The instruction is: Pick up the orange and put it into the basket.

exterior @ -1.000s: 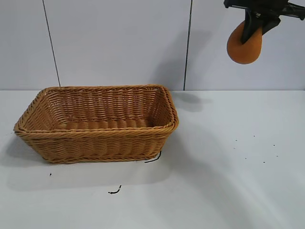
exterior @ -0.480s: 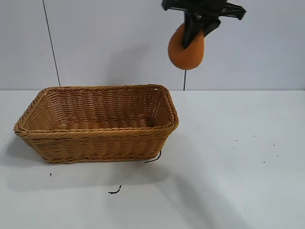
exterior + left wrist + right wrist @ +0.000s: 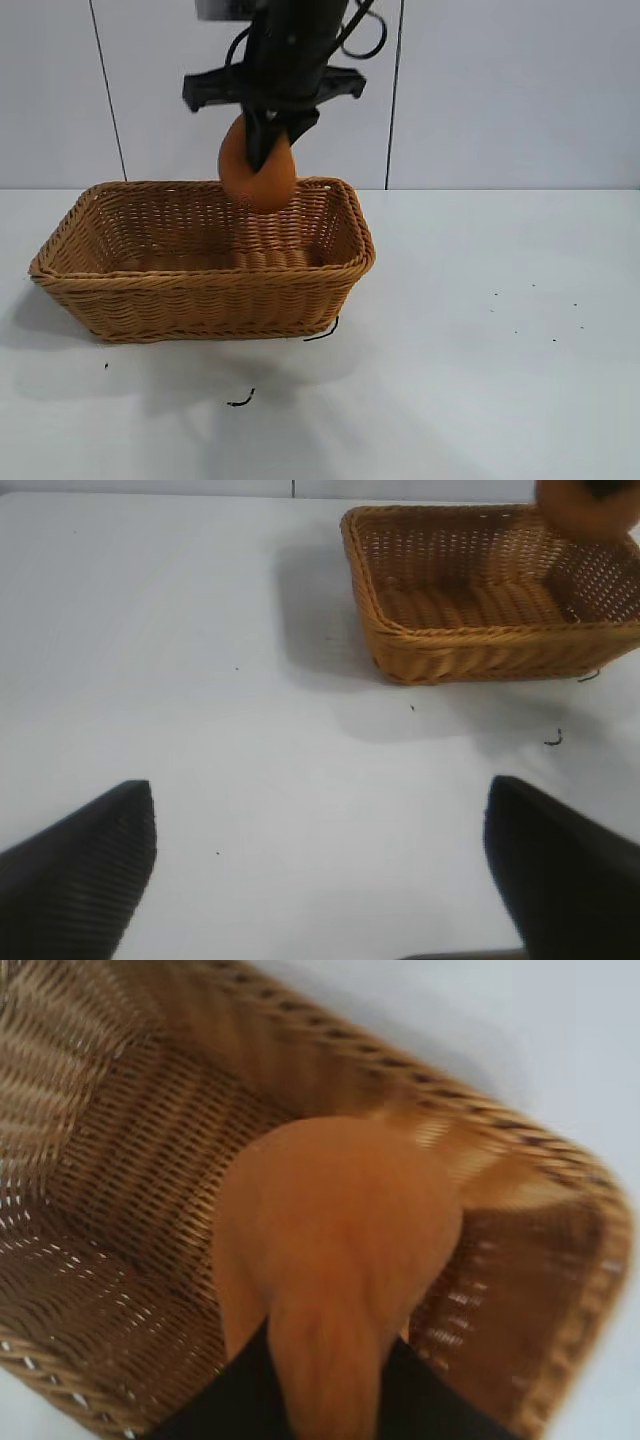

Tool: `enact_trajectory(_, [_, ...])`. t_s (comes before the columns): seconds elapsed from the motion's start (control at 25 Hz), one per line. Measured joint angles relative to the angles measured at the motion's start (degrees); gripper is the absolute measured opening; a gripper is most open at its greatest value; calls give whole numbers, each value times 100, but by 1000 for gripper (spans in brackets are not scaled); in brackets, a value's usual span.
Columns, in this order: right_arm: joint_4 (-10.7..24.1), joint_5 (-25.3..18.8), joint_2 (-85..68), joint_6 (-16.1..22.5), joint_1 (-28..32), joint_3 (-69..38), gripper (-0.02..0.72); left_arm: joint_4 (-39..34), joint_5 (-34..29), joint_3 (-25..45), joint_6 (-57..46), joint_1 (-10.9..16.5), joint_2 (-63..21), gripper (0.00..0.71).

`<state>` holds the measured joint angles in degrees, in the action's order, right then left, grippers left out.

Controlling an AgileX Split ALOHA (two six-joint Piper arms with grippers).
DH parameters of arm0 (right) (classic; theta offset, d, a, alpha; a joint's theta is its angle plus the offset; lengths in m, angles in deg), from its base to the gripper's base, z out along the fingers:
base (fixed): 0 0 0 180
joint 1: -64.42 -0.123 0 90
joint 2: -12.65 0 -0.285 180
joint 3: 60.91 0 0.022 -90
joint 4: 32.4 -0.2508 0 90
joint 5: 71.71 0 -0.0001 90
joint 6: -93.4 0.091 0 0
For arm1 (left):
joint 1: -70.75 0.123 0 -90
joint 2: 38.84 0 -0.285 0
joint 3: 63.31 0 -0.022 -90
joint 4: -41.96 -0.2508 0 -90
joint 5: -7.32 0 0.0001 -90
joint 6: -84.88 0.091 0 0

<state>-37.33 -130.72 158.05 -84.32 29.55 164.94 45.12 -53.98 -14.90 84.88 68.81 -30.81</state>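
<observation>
My right gripper (image 3: pixel 268 135) is shut on the orange (image 3: pixel 258 172), a dull-orange pear-like lump, and holds it in the air over the basket (image 3: pixel 200 290), near its back rim. In the right wrist view the orange (image 3: pixel 335 1250) hangs between my black fingers (image 3: pixel 430 1400) above the woven basket floor (image 3: pixel 130 1160). The tan wicker basket stands on the white table at the left. My left gripper (image 3: pixel 320 870) is open and empty over bare table, far from the basket (image 3: pixel 470 650); the orange (image 3: pixel 590 505) shows at that view's edge.
The white table (image 3: pixel 500 350) carries small black specks and two short black strands (image 3: pixel 240 401) in front of the basket. A white panelled wall stands behind.
My right gripper has carried the orange from the upper right leftward and downward, to a spot over the basket. The basket has not moved.
</observation>
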Motion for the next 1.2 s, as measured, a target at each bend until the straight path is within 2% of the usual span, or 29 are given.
enact_trajectory(0.08, [-58,-18,-5,11,0,0,156,-5,7,0,0,0,0,639])
enact_trajectory(0.28, [-102,-258,-154,-7,0,0,545,-5,11,0,0,0,0,639])
enact_trajectory(0.32, [-102,-258,-154,-7,0,0,545,-5,6,0,0,0,0,639])
enact_trajectory(0.36, [-13,-410,-312,-23,0,79,602,-5,6,0,0,0,0,639])
enact_trajectory(0.6, [982,-970,-694,36,45,715,634,-5,6,0,0,0,0,639])
enact_trajectory(0.68, [1100,-1025,-706,41,158,895,634,-5,6,0,0,0,0,639])
enact_trajectory(0.92, [869,-1058,-706,51,911,937,634,-5,6,0,0,0,0,639])
enact_trajectory(1.2, [800,-1058,-706,40,2205,937,634,-5,6,0,0,0,0,639])
